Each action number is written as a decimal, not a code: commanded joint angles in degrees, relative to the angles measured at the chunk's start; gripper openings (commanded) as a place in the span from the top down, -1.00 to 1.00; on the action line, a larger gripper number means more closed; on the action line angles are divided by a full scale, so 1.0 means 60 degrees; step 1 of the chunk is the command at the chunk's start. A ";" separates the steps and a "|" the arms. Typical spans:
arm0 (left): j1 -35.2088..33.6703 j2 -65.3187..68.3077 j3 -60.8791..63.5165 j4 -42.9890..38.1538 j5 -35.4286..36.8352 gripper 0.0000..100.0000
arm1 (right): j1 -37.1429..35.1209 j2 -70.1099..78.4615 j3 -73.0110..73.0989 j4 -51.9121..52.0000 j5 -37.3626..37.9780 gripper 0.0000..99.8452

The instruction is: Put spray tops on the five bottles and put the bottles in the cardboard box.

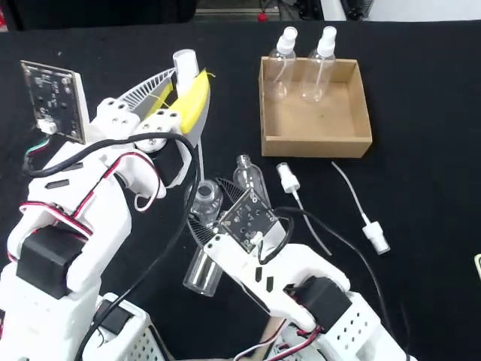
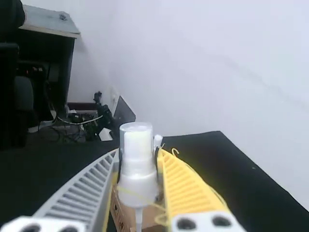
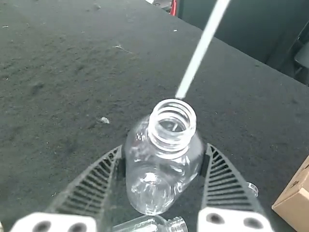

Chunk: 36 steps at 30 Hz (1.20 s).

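Over the black table [image 1: 421,195], left gripper [image 2: 138,153] pinches a white plastic spray top [image 2: 136,140]; right gripper [image 3: 164,149] clamps a clear plastic bottle [image 3: 159,183] beneath its dip tube [image 3: 200,48] (evidently for insertion).

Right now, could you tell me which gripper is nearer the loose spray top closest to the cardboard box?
Right. The right gripper, shut on a bottle, sits near that spray top; the left gripper, holding a second top, is farther off.
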 commanded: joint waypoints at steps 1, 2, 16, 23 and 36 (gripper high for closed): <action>0.0110 -0.0117 0.0227 -0.0308 -0.0059 0.94 | -0.0029 -0.0227 -0.0095 0.0015 -0.0059 0.66; 0.0125 -0.0117 0.0447 -0.0322 -0.0059 0.94 | -0.0029 -0.0227 -0.0095 0.0015 -0.0059 0.66; 0.0066 -0.2505 0.3040 -0.0366 -0.0059 0.93 | -0.0029 -0.0227 -0.0110 0.0015 -0.0059 0.66; 0.0608 -0.3751 0.5194 -0.1040 -0.1612 0.93 | -0.0029 -0.0227 -0.0125 0.0015 -0.0059 0.66; 0.0901 -0.4659 0.5780 -0.1304 -0.1788 0.58 | -0.0029 -0.0227 -0.0139 0.0176 -0.0059 0.66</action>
